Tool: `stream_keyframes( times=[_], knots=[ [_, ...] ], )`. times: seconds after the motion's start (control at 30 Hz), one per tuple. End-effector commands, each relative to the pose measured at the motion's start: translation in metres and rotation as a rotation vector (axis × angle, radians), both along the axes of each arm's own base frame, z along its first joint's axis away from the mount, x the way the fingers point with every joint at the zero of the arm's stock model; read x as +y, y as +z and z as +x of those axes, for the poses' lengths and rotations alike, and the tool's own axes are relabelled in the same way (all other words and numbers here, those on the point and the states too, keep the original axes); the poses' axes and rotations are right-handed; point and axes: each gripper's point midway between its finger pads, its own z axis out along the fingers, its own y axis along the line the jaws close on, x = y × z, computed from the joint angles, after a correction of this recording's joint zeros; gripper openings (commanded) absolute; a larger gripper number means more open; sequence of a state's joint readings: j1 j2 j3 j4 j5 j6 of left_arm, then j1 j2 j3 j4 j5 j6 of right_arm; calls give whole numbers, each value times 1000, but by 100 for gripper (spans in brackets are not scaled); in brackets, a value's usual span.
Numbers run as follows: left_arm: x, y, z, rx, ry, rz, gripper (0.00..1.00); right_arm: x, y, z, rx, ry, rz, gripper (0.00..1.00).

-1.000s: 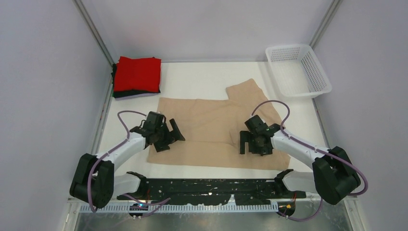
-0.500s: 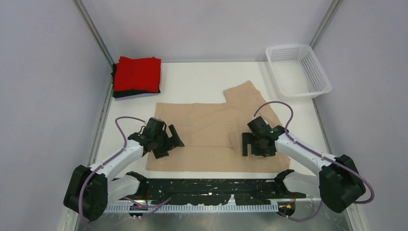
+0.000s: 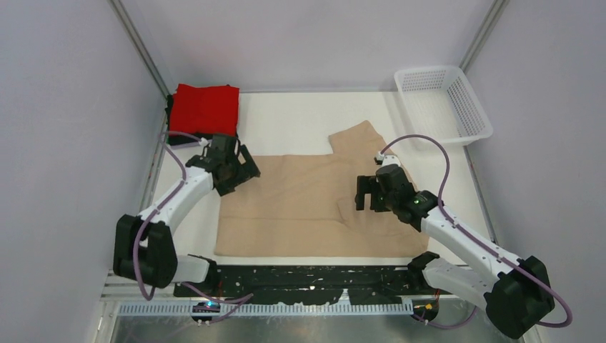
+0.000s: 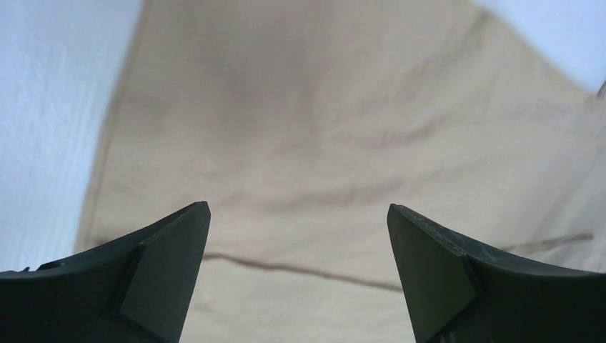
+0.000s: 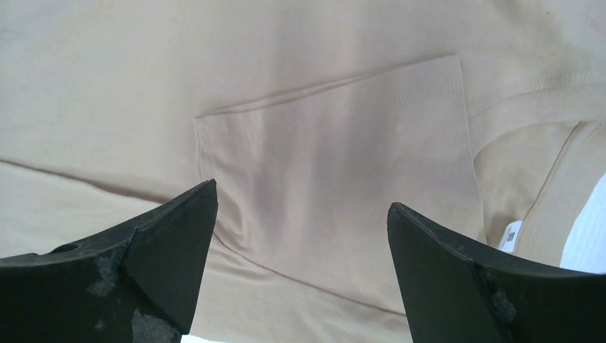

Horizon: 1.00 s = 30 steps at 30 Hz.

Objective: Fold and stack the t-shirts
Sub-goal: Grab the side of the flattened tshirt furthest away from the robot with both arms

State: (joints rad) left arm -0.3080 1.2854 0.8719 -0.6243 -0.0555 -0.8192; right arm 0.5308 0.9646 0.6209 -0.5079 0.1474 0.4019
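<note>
Plain beige cotton t-shirt [image 3: 307, 207] lies spread flat on the white table [image 3: 300, 121], sideways under both my grippers. Collar end is under my right one, hem end under my left. One short sleeve [image 3: 357, 139] sticks out on the far side, just beyond my right gripper [image 3: 364, 194]. The near-side sleeve shows too, folded in on top of the shirt.

Right wrist view: the folded-in near-side sleeve [image 5: 336, 171] sits straight ahead between my fingers, with the ribbed collar [image 5: 529, 193] and a small white label [image 5: 511, 234] off to the right. The jaws are spread wide and grip nothing.

My left gripper [image 3: 239, 179] hangs over the shirt's far hem corner, also spread wide with nothing in it. Only beige cloth and one long crease show between its fingers [image 4: 164, 250].

The folded bright red t-shirt [image 3: 205, 108] tops the stack just beyond my left gripper, with a dark cloth edge [image 3: 170, 107] showing at its side. The white plastic mesh basket [image 3: 472, 132] stands well beyond my right gripper, toward the far right corner.

Judgement: the red one is done and stacked, and the beige one is laid out, at most one fold in. The next move calls for both grippers to drop onto the far edge, pinch one layer at the loose sleeve and the hem corner, then carry that edge toward me evenly so the fold lands straight. Risk is grabbing the folded-in sleeve or two layers.
</note>
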Motion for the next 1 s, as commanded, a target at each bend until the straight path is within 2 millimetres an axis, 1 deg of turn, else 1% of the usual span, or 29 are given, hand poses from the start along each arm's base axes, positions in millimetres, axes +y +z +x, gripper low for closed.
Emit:
stream_keyframes(
  times=[0.0,0.03,0.07,0.1,0.13,0.2,0.27,0.37,0.4,0.47,0.5,0.67,0.73,0.8,0.87,0.9,0.93,0.97],
  knots=[
    [31,18,79,-123,46,73,99,8,17,33,-113,-3,-1,96],
    [34,19,93,-115,49,66,99,7,13,35,-101,-5,-13,95],
    [37,17,107,-106,50,58,100,8,13,37,-101,-4,-18,95],
    [41,15,122,-112,56,59,100,7,10,39,-91,-6,-27,96],
    [48,5,136,-96,73,59,100,7,10,41,-90,-4,-29,95],
    [53,-3,159,-89,88,24,100,8,9,45,-86,-4,-30,96],
    [62,-15,175,-70,117,34,100,8,9,48,-83,0,-30,95],
    [69,-27,184,-13,135,53,100,7,9,51,-87,-2,-35,95],
    [68,-31,187,-9,126,43,99,6,9,51,-89,-6,-37,95],
    [64,-30,194,-19,130,20,100,5,10,52,-97,-13,-37,95],
    [57,-30,195,-28,108,-12,100,4,10,52,-98,-15,-37,95],
    [50,-33,193,-43,103,-57,100,-2,9,53,-100,-34,-57,95],
    [48,-34,193,-48,107,-69,100,-7,2,52,-83,-52,-67,95],
    [48,-34,193,-45,117,-75,100,-10,-9,49,-44,-82,-59,96],
    [48,-34,193,-37,120,-76,99,-10,-23,46,8,-99,-30,95],
    [48,-33,192,-34,122,-76,100,-14,-30,44,30,-118,-26,95],
    [48,-33,191,-30,122,-75,100,-13,-39,42,65,-129,-12,95],
    [49,-33,190,-27,124,-71,100,-18,-48,40,99,-151,-15,95]
  ],
)
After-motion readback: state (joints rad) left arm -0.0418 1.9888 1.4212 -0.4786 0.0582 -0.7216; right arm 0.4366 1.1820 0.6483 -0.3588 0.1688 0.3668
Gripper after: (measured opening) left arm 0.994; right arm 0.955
